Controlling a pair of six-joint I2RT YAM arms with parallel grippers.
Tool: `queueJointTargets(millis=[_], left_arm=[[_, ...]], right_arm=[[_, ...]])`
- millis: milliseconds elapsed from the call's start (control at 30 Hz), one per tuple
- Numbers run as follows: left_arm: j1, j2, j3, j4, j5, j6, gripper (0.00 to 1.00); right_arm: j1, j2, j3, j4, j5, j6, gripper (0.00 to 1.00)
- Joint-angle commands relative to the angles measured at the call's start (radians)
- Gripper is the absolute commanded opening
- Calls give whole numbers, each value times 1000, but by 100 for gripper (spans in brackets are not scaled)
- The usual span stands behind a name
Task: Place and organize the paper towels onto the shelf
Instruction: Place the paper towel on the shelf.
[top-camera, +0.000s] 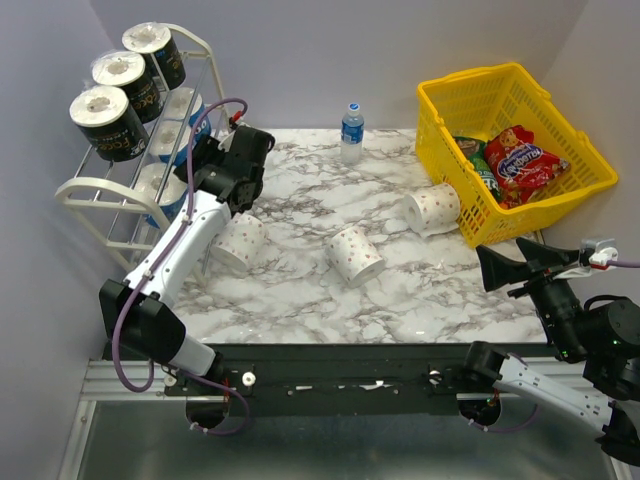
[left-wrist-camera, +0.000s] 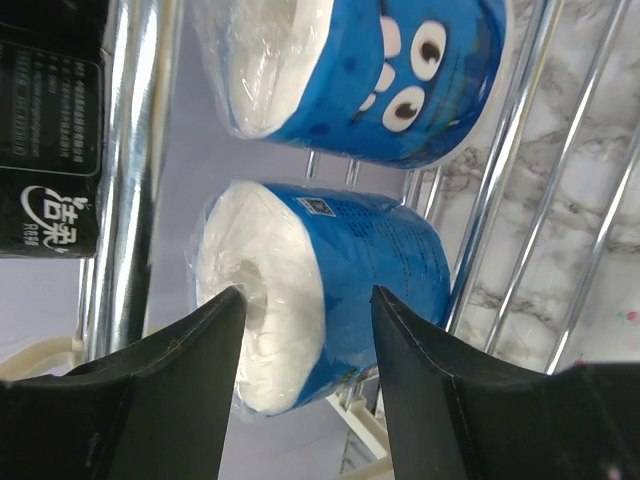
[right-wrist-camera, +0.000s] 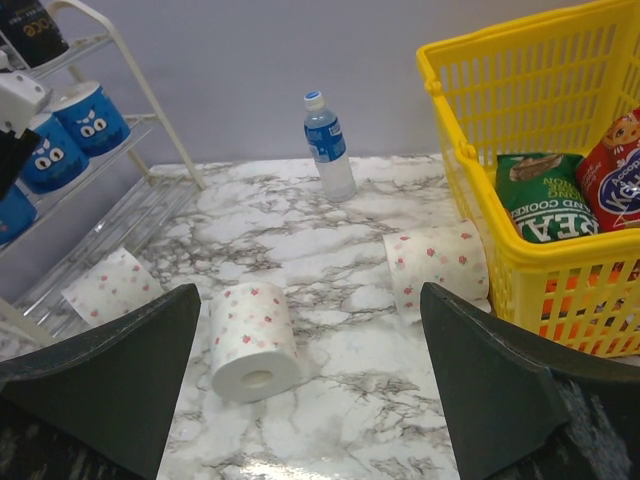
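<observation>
blue roll (left-wrist-camera: 375, 255), end seemingly facing left tool (left-wrist-camera: 308, 296)

the black paper towel roll (left-wrist-camera: 50, 130) reads "洁柔"; the green packet (right-wrist-camera: 545, 195) reads "cookie".

Shelf (top-camera: 95, 190): top tier full, three black rolls (top-camera: 125, 75) side by side; middle tier taken by blue rolls (left-wrist-camera: 330, 290), the left gripper (left-wrist-camera: 310, 330) spread open just before one. Lowest bars (right-wrist-camera: 130, 215) show free. Left arm (top-camera: 185, 245) slants across the shelf's front. First dotted roll (top-camera: 240, 240) just off the shelf's foot; right of that, open marble (top-camera: 300, 190) between second dotted roll (top-camera: 355, 255), water bottle (top-camera: 351, 132) and third dotted roll (top-camera: 433, 208).
</observation>
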Motion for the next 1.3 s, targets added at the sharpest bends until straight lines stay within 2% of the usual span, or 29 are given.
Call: queueJointTargets(millis=[0, 200, 267, 567, 700, 767, 1267], left_arm=[[-39, -15, 58, 18, 24, 20, 65], [-68, -27, 49, 7, 57, 17, 64], [-72, -36, 3, 7, 68, 11, 59], [-111, -62, -132, -51, 119, -46, 50], [-82, -69, -212, -10, 54, -49, 45], [-48, -43, -209, -25, 19, -67, 42], [52, -3, -117, -57, 8, -137, 42]], right_arm=[[6, -8, 8, -18, 29, -16, 100], [7, -20, 7, -20, 33, -19, 100], [6, -23, 4, -20, 36, -21, 100], [6, -17, -12, -12, 29, -13, 100], [6, -10, -12, -4, 22, -16, 100], [7, -3, -7, -4, 19, -27, 100], [6, -23, -19, -6, 32, -26, 100]])
